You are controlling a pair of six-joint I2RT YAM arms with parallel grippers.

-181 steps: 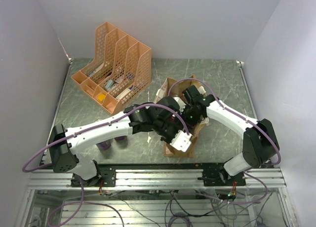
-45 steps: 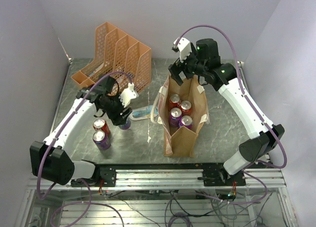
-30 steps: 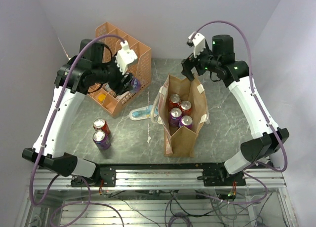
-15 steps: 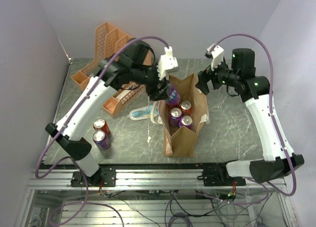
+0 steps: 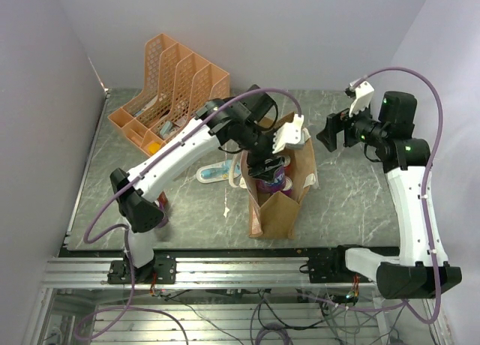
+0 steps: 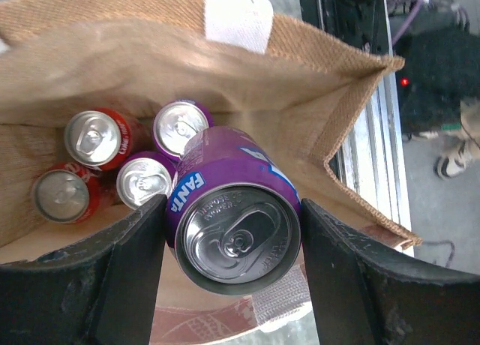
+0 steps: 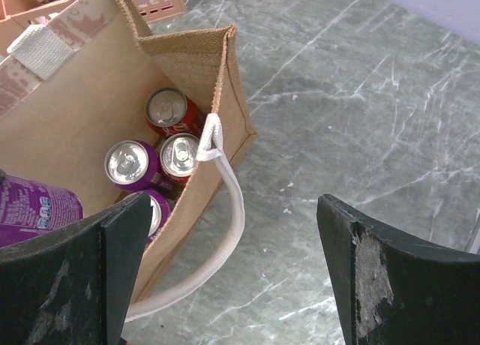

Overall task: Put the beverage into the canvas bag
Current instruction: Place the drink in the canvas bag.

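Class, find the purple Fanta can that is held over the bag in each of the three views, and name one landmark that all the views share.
Top external: the purple Fanta can is at centre, over the mouth of the canvas bag.
Left wrist: the can fills the centre, its top facing the camera.
Right wrist: the can is at the lower left edge, partly cut off.
Shared landmark: the canvas bag, with cans standing inside.

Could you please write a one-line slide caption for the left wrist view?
Left gripper holds a purple Fanta can above the open canvas bag, four cans inside.
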